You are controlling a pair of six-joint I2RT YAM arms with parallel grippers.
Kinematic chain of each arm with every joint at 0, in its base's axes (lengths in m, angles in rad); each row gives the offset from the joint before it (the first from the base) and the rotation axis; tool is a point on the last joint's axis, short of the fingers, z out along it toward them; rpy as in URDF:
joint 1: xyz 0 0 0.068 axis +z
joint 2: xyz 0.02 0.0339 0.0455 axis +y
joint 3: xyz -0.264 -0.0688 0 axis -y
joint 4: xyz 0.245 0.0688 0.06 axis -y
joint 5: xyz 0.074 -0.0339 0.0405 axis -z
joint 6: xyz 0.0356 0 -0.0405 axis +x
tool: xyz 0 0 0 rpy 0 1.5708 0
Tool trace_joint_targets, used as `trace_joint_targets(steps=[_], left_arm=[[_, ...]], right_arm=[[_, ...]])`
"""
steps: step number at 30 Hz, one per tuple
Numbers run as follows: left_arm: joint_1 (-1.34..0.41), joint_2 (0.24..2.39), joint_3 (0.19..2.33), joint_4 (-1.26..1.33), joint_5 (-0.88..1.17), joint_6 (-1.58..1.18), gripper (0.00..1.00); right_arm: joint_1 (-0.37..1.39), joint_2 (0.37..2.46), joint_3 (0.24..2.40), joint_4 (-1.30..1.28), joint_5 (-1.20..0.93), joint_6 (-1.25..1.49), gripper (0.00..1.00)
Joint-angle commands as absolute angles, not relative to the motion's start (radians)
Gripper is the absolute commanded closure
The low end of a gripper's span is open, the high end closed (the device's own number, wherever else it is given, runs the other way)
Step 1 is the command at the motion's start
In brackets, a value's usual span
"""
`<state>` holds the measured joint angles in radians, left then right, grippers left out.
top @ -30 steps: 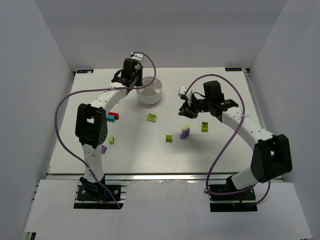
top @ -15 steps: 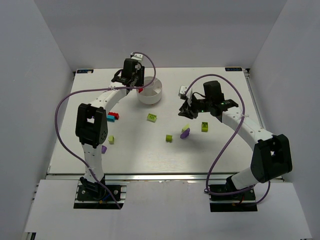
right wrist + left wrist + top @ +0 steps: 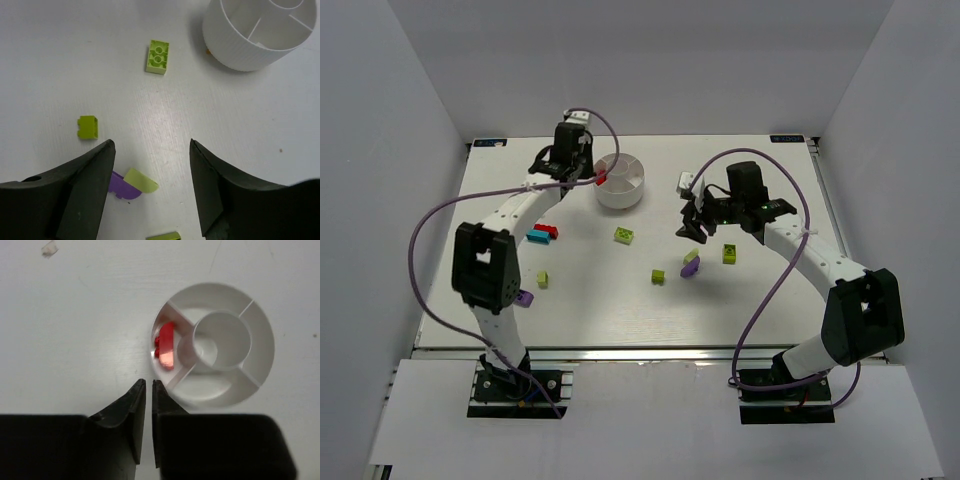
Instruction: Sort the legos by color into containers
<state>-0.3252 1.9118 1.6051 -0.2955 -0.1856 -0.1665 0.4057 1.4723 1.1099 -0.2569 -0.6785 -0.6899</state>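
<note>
The round white dish stands at the back of the table. One red brick lies in its left wedge compartment; the other compartments of the dish that show are bare. My left gripper is shut and empty, just outside the dish's left rim. My right gripper is open and empty above the table, over a lime curved piece that rests against a purple one. Lime bricks lie ahead of it.
More loose bricks lie on the table: lime ones, a cyan and red pair and a purple one beside the left arm. White walls enclose the table on three sides.
The red brick now lies in the dish's left compartment. My left gripper has drawn back to the left, off the dish. The right gripper has barely moved.
</note>
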Motion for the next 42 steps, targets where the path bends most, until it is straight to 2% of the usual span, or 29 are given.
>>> trace_joint_targets(steps=[1,2,4,6,7,9,10,12,14,15,16,17,19,21,22,25,27,32,42], left_arm=[[-0.275,1.7,1.459,-0.307,-0.19,-0.253,0.8],[-0.262,1.628,1.415,-0.305,-0.183,-0.29,0.82],[-0.223,1.556,1.29,-0.311,-0.166,-0.346,0.82],[-0.184,1.447,1.179,-0.324,-0.167,-0.38,0.76],[-0.173,1.412,1.142,-0.325,-0.175,-0.397,0.61],[-0.161,1.305,1.076,-0.356,-0.26,-0.469,0.43],[-0.147,1.269,1.018,-0.368,-0.299,-0.506,0.26],[-0.112,1.203,0.961,-0.379,-0.337,-0.567,0.19],[-0.081,1.125,0.888,-0.376,-0.304,-0.616,0.12],[-0.049,1.108,0.87,-0.379,-0.289,-0.632,0.11],[-0.031,1.089,0.856,-0.386,-0.272,-0.649,0.1],[-0.015,1.088,0.841,-0.405,-0.252,-0.676,0.09],[0.052,1.103,0.831,-0.423,-0.186,-0.701,0.08],[0.109,1.124,0.831,-0.451,-0.109,-0.73,0.08],[0.13,1.137,0.833,-0.456,-0.08,-0.747,0.08],[0.215,1.187,0.824,-0.463,0.047,-0.787,0.08],[0.274,1.226,0.81,-0.451,0.101,-0.814,0.08],[0.322,1.279,0.801,-0.397,0.182,-0.894,0.1],[0.325,1.462,0.885,-0.384,0.156,-0.963,0.18]], right_arm=[[0.397,1.433,1.117,-0.195,-0.643,-0.721,0.32],[0.397,1.422,1.108,-0.178,-0.631,-0.721,0.29],[0.393,1.41,1.069,-0.098,-0.626,-0.71,0.11],[0.391,1.373,1.03,0.046,-0.606,-0.692,0.1],[0.391,1.355,0.996,0.122,-0.594,-0.651,0.11],[0.39,1.302,0.864,0.281,-0.562,-0.628,0.11],[0.391,1.296,0.826,0.413,-0.557,-0.594,0.11],[0.391,1.314,0.828,0.392,-0.644,-0.613,0.11],[0.391,1.376,0.95,0.142,-0.803,-0.681,0.26],[0.391,1.402,0.986,0.077,-0.846,-0.686,0.33],[0.393,1.42,1.014,0.002,-0.879,-0.686,0.51],[0.397,1.452,1.031,0.002,-0.9,-0.664,0.6],[0.411,1.465,1.039,-0.026,-0.896,-0.653,0.7],[0.425,1.463,1.022,-0.023,-0.887,-0.666,0.68],[0.431,1.46,1.02,-0.032,-0.881,-0.678,0.59],[0.449,1.459,1.017,-0.075,-0.847,-0.699,0.42],[0.454,1.456,1.006,-0.077,-0.838,-0.699,0.36],[0.462,1.444,0.98,-0.072,-0.819,-0.698,0.34],[0.463,1.427,0.937,-0.055,-0.796,-0.718,0.33]])
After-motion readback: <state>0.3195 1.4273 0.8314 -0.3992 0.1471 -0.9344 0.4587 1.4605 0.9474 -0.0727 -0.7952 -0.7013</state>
